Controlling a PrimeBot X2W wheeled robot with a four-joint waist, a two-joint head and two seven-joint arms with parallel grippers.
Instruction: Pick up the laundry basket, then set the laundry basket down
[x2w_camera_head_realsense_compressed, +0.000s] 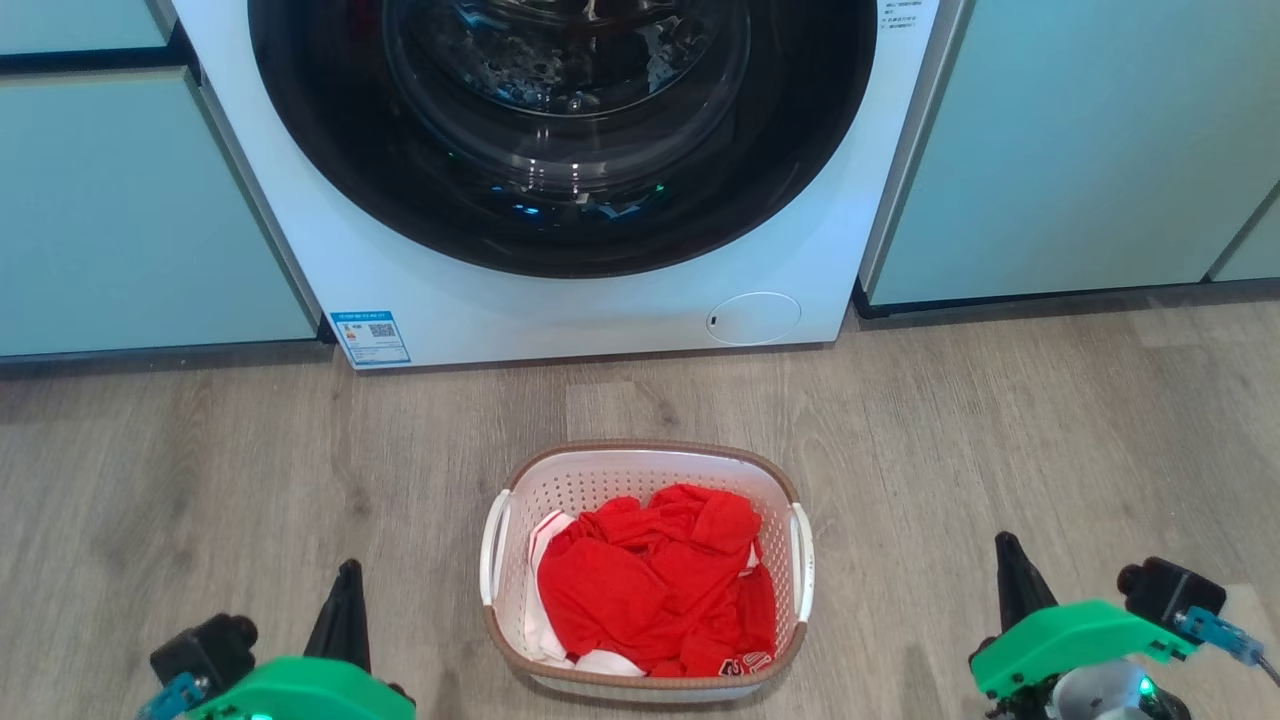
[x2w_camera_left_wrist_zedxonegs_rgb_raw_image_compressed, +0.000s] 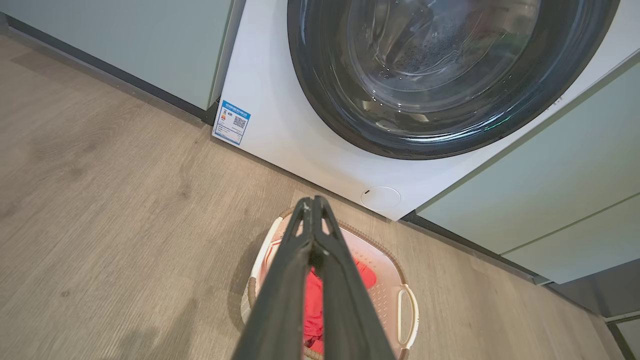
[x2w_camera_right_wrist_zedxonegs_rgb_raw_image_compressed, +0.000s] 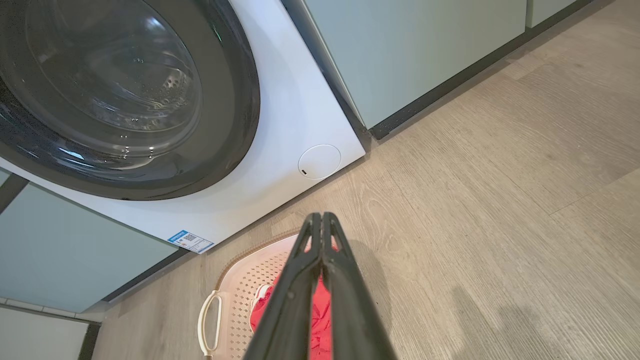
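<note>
Wood floor before a washer. The basket sits at 12 o'clock between both clenched, empty grippers, left and right. Best open each, then take the side handles evenly.

Bare floor flanking laundry basket

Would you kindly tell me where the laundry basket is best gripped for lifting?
Probably by the two white side handles of the laundry basket, one hand per side: left hand coming in at the left handle, right hand at the right handle. It sits upright, centred between them.
</note>
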